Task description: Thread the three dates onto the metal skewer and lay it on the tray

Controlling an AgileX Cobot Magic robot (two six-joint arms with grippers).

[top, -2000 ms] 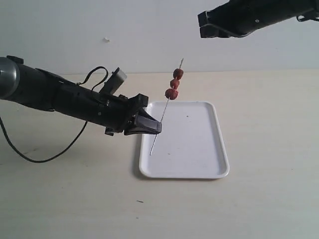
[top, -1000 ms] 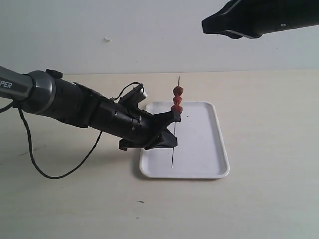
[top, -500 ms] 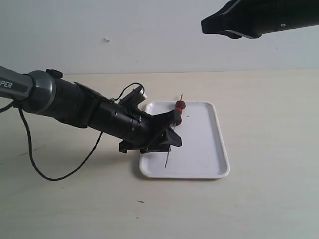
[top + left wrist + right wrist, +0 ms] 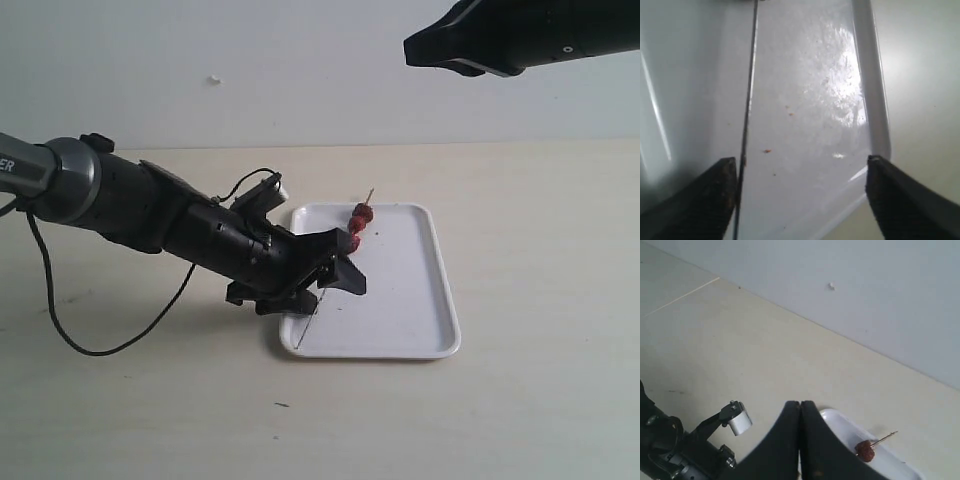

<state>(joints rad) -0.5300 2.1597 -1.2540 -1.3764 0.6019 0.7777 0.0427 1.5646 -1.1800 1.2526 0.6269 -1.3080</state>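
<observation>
A pale beige table (image 4: 520, 400) fills the scene and meets a plain grey-white wall (image 4: 300, 60) at the far side. 1 small white fleck (image 4: 213, 79) sits on the wall, far left. 1 tiny dark mark (image 4: 281, 405) lies on the table, near, left of centre.

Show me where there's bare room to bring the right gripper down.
Bare: the tray's right half, from the dates to its right rim, and the table right of and in front of it. Crowded: the tray's left side, where the open left gripper sits over the skewer.
</observation>
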